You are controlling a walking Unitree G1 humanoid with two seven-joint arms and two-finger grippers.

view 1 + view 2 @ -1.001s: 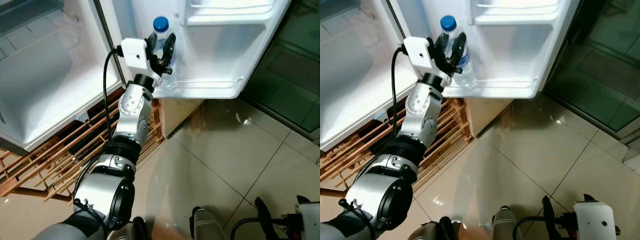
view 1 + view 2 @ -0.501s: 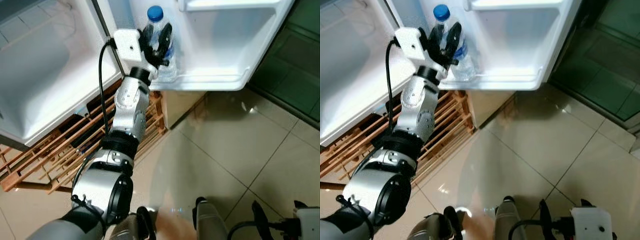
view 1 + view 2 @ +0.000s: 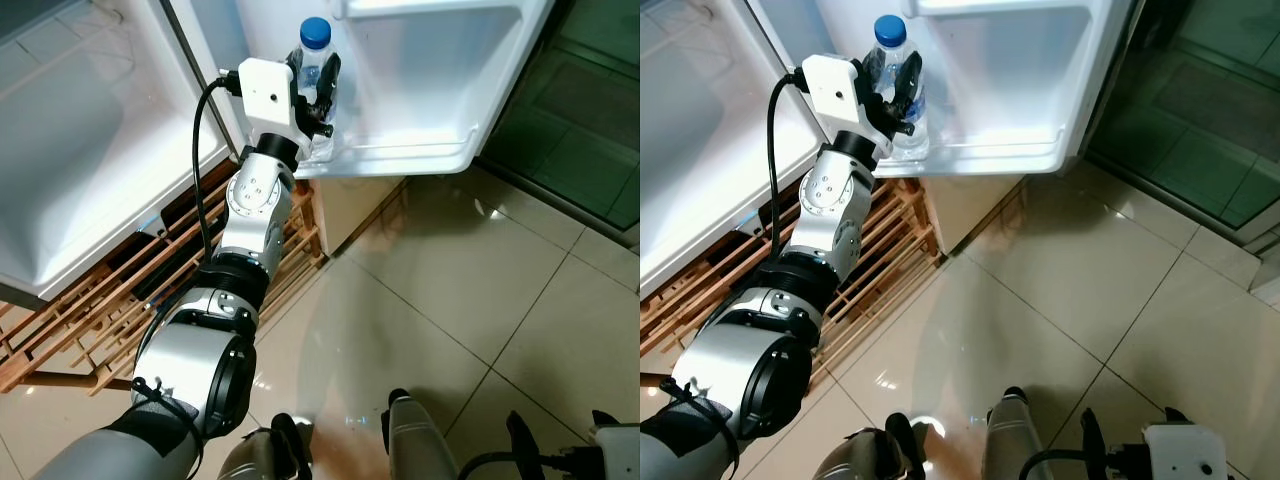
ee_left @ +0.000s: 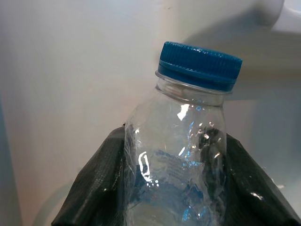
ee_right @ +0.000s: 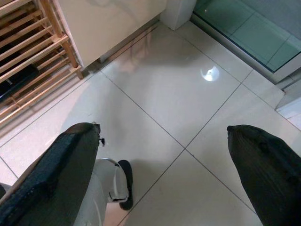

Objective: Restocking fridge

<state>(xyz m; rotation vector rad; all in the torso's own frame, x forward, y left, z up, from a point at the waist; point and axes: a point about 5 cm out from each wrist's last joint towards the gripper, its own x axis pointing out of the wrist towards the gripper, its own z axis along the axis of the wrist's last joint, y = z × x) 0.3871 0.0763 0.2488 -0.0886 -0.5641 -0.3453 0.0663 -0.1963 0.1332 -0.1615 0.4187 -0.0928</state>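
Left gripper (image 3: 318,88) is pinching the water bottle (image 3: 312,75), standing it in the fridge door shelf (image 3: 420,160) corner. Letting go off-balance is risking a topple. Right gripper (image 5: 164,165) is hanging spread over the floor (image 3: 450,290).

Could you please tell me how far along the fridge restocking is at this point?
Done: the clear plastic water bottle with a blue cap stands in the white fridge door shelf. In hand: the left tool grips that bottle. Left: letting go and withdrawing. The right tool hangs open over the floor.
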